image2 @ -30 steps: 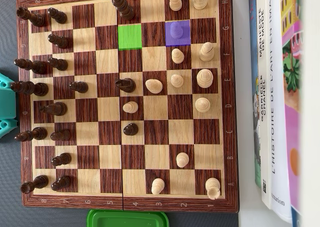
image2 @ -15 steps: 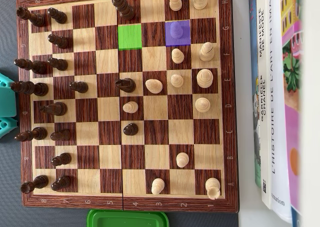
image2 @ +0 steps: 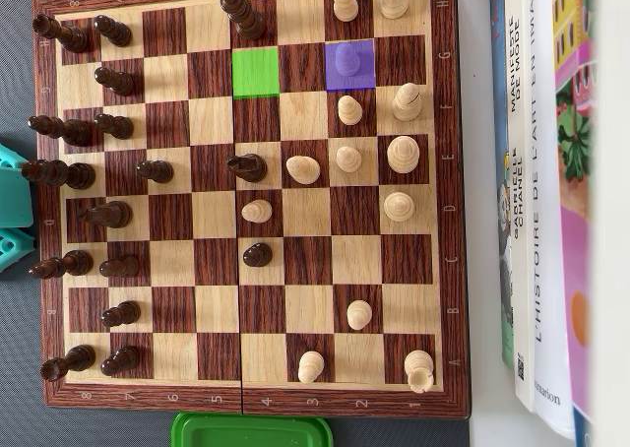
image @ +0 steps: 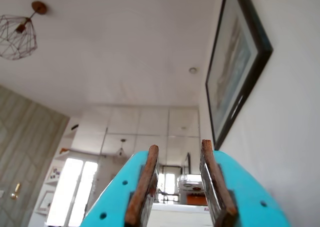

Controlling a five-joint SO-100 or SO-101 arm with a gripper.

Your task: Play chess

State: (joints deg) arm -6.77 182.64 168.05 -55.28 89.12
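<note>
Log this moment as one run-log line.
gripper: open, empty, aimed at ceiling | arm base: left of chessboard | purple square: light pawn | green square: vacant

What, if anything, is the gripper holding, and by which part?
Nothing: in the wrist view the gripper points at the ceiling, fingers apart with only empty space between them.

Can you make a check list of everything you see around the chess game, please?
Surface: wooden chessboard on a grey mat.
Job's things: purple-marked pawn; green-marked square, empty; dark pieces at the overhead view's left, light ones at its right.
Clutter: green lid at the bottom edge.
Grippers: gripper aimed at the ceiling, jaws apart, holding nothing.
Cables: nothing seen.
Surroundings: books, framed picture, wire lamp.
</note>
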